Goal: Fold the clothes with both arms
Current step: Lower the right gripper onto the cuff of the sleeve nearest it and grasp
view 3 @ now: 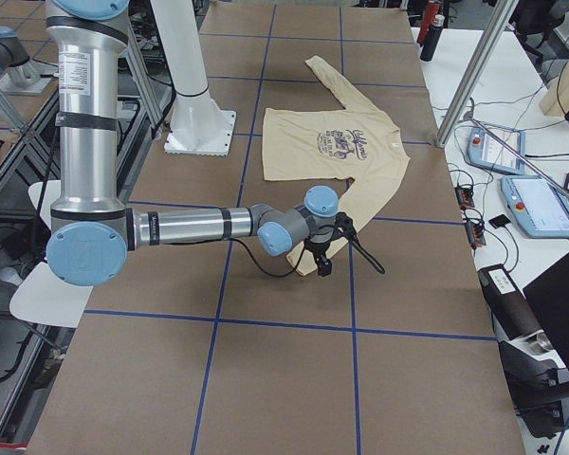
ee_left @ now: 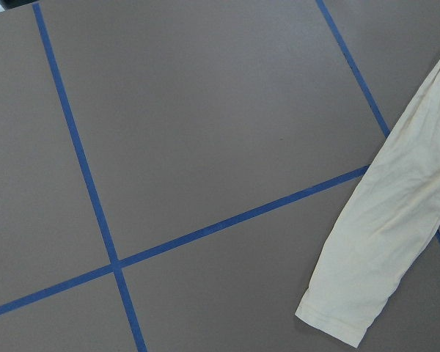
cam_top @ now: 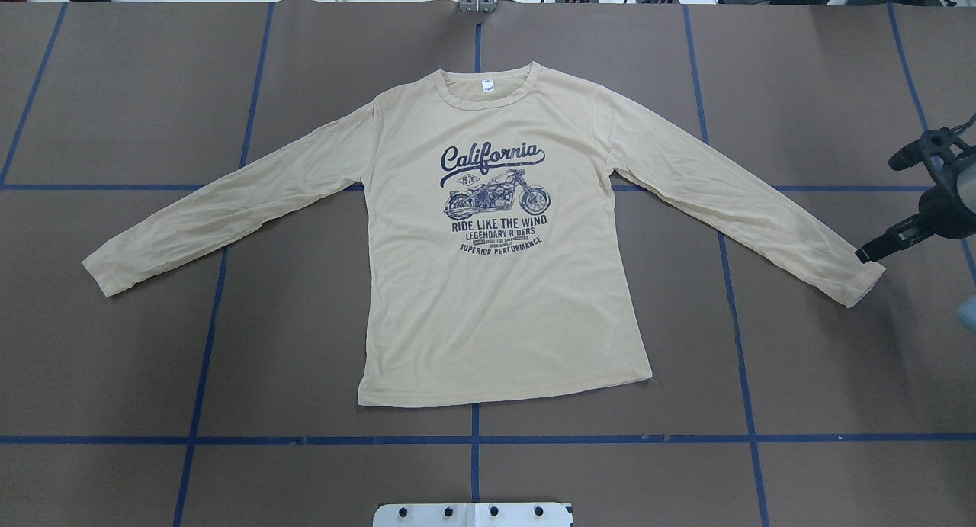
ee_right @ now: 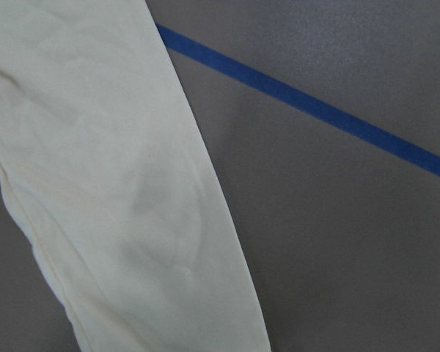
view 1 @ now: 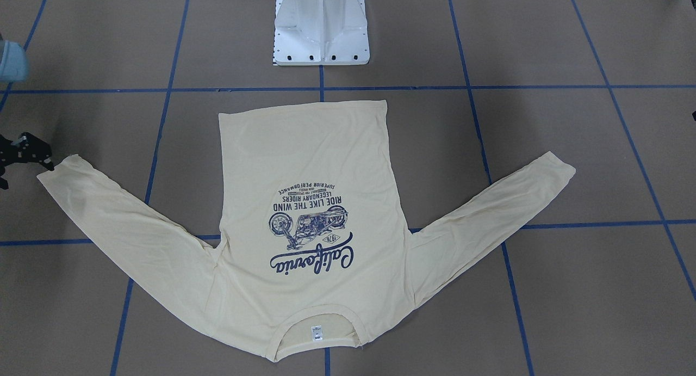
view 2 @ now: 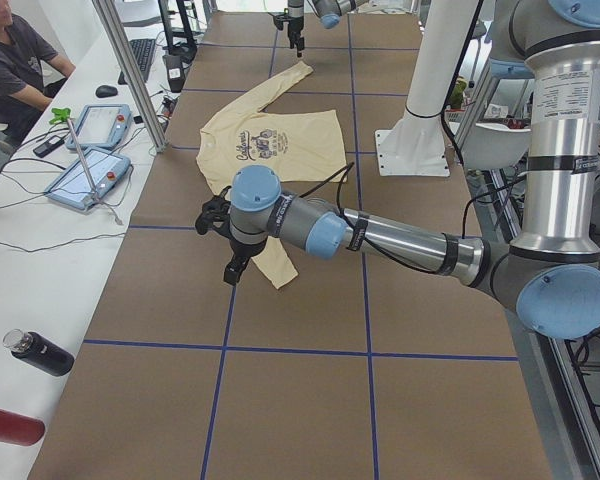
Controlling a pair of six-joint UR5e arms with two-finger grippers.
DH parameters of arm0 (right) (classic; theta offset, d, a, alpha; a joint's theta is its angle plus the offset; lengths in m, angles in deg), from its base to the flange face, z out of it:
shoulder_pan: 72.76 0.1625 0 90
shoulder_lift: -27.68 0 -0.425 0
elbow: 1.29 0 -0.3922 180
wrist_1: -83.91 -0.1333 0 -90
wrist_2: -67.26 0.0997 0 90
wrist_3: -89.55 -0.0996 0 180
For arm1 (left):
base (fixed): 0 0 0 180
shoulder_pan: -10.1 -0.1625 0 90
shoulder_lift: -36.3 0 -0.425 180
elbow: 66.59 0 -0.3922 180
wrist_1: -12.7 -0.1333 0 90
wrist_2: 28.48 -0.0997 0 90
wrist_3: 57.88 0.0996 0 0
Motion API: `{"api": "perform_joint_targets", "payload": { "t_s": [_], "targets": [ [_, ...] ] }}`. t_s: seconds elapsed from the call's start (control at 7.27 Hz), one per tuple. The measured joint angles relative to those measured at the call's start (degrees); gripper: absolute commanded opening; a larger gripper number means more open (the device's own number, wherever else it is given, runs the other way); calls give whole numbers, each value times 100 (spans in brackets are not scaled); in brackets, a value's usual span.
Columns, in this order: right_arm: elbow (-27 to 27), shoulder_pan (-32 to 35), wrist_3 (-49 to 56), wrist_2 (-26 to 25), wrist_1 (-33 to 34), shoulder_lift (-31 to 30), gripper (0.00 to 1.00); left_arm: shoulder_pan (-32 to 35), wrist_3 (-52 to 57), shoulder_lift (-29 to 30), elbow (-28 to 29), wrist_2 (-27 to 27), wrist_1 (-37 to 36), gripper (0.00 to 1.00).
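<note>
A robotics lab: the grey left arm (view 2: 400, 240) and right arm (view 3: 190, 226) reach over a broad worktop (cam_top: 114, 92) sheeted in brown and gridded with blue tape lines (cam_top: 610, 439). A white pedestal base (view 1: 321, 25) is bolted on. Past aluminium frame posts (view 2: 130, 75), a white side desk (view 2: 20, 290) carries teach pendants (view 2: 85, 178), a keyboard (view 2: 143, 55) and a mouse (view 2: 106, 91), with a seated person (view 2: 15, 60) at its far end.

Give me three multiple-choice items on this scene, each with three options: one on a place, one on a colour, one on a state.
1. The right gripper is: A over the collar; B beside a sleeve cuff; C over the hem.
2. The print on the T-shirt is: A red; B green; C dark navy.
3. The T-shirt lies: A spread flat, print up; B folded in half; C crumpled.
B, overhead it stands beside the cuff; C, the lettering is navy; A, no fold shows.
</note>
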Motion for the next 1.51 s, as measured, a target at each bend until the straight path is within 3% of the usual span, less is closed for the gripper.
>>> {"api": "perform_joint_targets", "payload": {
  "t_s": [0.28,0.55,1.38,1.51],
  "targets": [
    [-184,-136,-36,-115,-7,7,94,-2,-8,-4,1,9,10,100],
    [-274,-191,-41,-108,-1,11,80,-2,-16,-1,-10,33,12,100],
    [-327,-262,26,-28,20,31,73,0,-28,-2,-74,63,14,100],
    [-353,-277,29,-27,29,58,65,0,-29,-4,-83,65,14,100]
  ]
}}
